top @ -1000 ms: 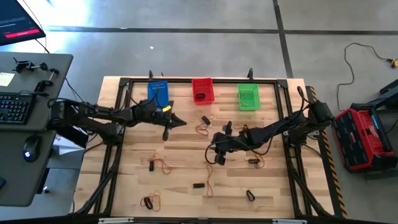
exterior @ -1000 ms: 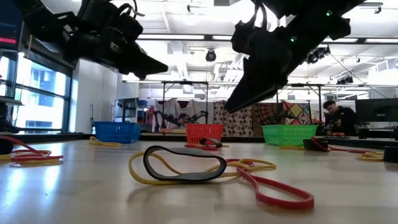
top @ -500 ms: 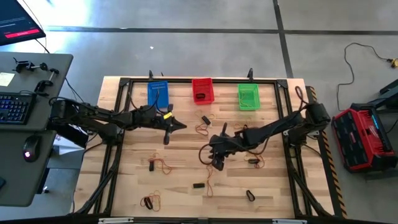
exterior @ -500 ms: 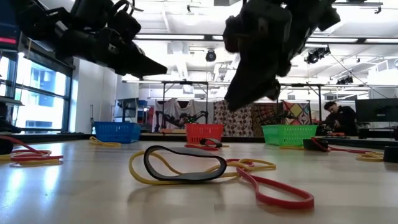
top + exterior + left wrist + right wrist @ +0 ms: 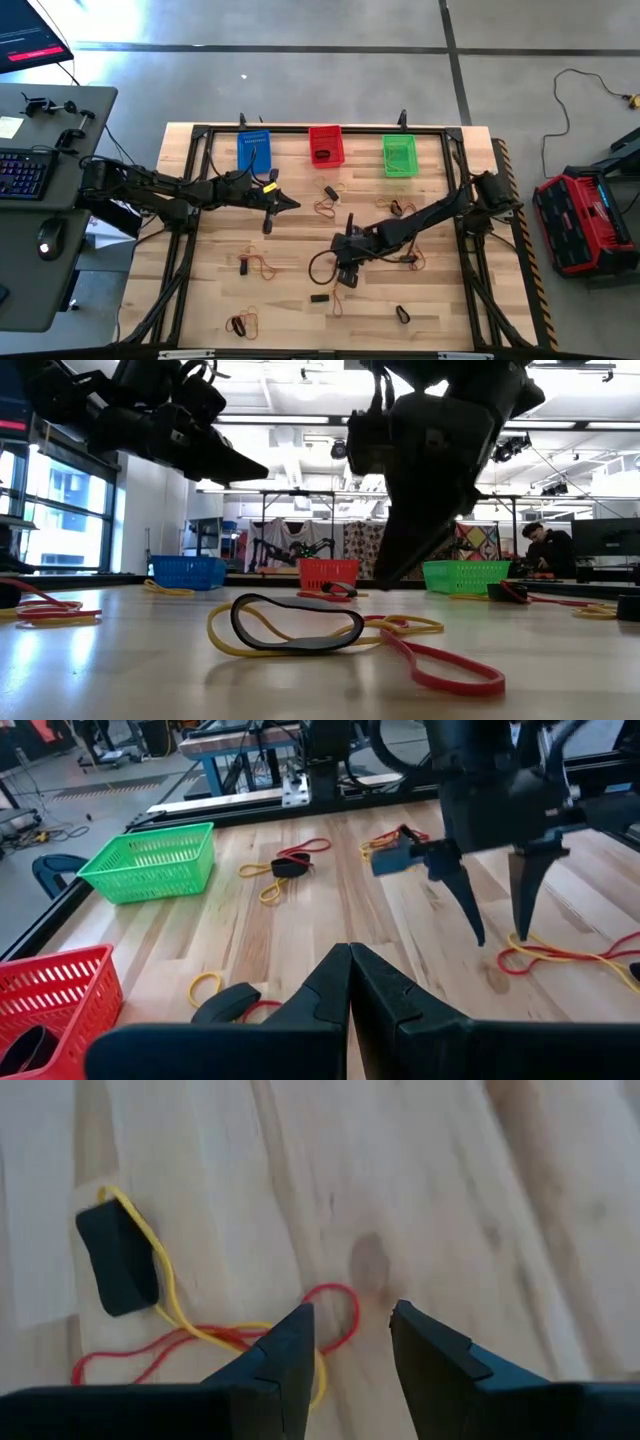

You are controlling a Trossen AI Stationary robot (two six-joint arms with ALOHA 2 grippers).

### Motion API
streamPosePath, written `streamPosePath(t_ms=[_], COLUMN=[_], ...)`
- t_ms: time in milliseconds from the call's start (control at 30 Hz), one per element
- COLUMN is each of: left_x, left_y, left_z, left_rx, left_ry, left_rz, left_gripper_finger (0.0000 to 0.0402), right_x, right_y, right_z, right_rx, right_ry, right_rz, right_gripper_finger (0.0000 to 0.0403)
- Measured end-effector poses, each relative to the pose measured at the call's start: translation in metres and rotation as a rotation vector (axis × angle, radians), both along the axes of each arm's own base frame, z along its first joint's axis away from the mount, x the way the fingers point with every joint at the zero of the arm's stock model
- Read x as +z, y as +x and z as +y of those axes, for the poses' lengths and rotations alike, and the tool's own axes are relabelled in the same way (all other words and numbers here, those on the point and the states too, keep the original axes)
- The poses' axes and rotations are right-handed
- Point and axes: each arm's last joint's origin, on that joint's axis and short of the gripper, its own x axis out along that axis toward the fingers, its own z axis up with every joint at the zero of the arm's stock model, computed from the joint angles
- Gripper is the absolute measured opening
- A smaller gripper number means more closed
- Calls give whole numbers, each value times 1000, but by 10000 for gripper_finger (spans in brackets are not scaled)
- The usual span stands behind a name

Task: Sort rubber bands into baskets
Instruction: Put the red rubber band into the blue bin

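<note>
Three baskets sit in a row near the top middle of the high view: the blue basket (image 5: pixel 254 151), then the red basket (image 5: pixel 325 145), then the green basket (image 5: pixel 399 155). They are lined up at the far side of the table (image 5: pixel 440 310), probably so each kind of band has its own home. The rubber bands are spread over the wood in little heaps. One heap, the tangle of red and yellow bands (image 5: pixel 215 1338) with a thick black band (image 5: pixel 118 1258), lies just below the middle of the high view. The right gripper (image 5: pixel 345 272) hangs right over that heap and points down at it. Its two fingers (image 5: pixel 283 1355) are apart with a gap between them, and nothing is in them. In the right wrist view, a loop of the red band shows in that gap, so I think the gripper is lined up to pinch it. The left gripper (image 5: pixel 283 203) waits in the left middle of the high view, below the blue basket. Its fingers (image 5: pixel 335 992) are pressed tight together, and they hold nothing. It likely stays there to keep out of the way. More bands lie at the bottom left of the high view, so lots of sorting is left.
</note>
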Motion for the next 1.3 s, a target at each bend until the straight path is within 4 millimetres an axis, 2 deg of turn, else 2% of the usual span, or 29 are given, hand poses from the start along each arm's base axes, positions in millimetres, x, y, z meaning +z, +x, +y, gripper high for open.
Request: streamPosePath(t_ms=[167,400,533,700,833,1033,1300], left_x=[0,0,0,0,0,1,3], left_y=[0,0,0,0,0,0,1], left_z=[0,0,0,0,0,0,0], left_rx=[0,0,0,0,0,1,12], left_ry=[0,0,0,0,0,1,-42], left_rz=[0,0,-1,-1,0,-10,-32], left_gripper_finger=[0,0,0,0,0,0,0], right_x=[-16,-24,-25,-26,-25,-15,20], right_y=[2,5,4,4,4,1,-1], right_z=[1,1,-1,-3,-4,-13,-31], right_rx=[-8,-23,-28,-8,14,11,-18], right_ry=[6,5,-21,-59,-80,-200,-398], right_rz=[44,50,63,67,61,33,-76], right_gripper_finger=[124,120,88,17,10,2,0])
